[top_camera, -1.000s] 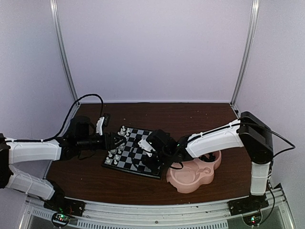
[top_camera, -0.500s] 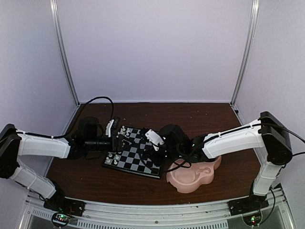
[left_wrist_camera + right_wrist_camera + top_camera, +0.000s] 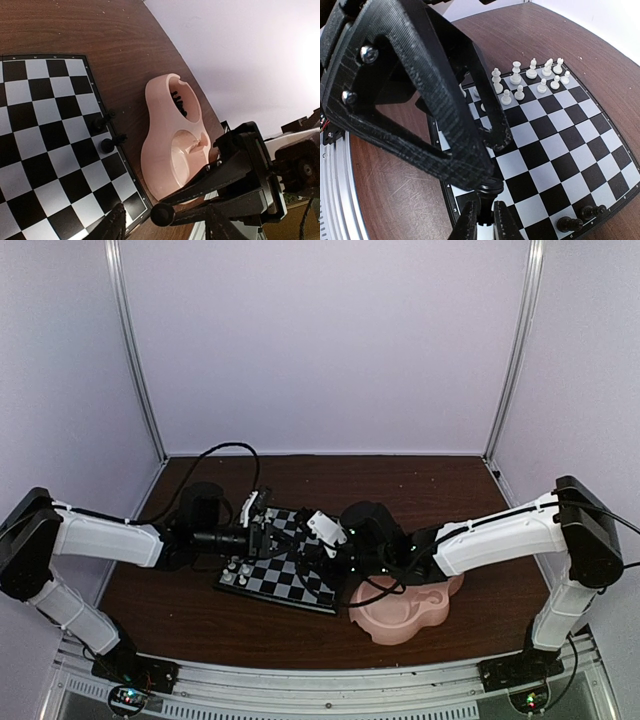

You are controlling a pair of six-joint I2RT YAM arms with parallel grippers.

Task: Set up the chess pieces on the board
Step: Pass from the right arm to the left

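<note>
The board [image 3: 290, 578] lies between my two arms. White chess pieces [image 3: 532, 76] stand in rows at its left end, and two black ones [image 3: 107, 131] stand near its right edge. My right gripper [image 3: 486, 222] is shut on a black piece [image 3: 488, 192] and holds it above the board's near side. My left gripper [image 3: 165, 231] faces it, open, with one finger on each side of that piece's round base [image 3: 162, 214] and not touching it. From above, the left gripper [image 3: 270, 536] and right gripper [image 3: 303, 546] meet over the board.
A pink double-bowl dish [image 3: 400, 622] sits just right of the board, with more black pieces [image 3: 179, 102] in its far bowl. The brown table [image 3: 400, 485] is walled by pale panels and metal posts. Cables trail behind the left arm.
My left gripper has reached right over the board and its jaws have narrowed a little. My right gripper has carried the black piece up and back to meet it.
</note>
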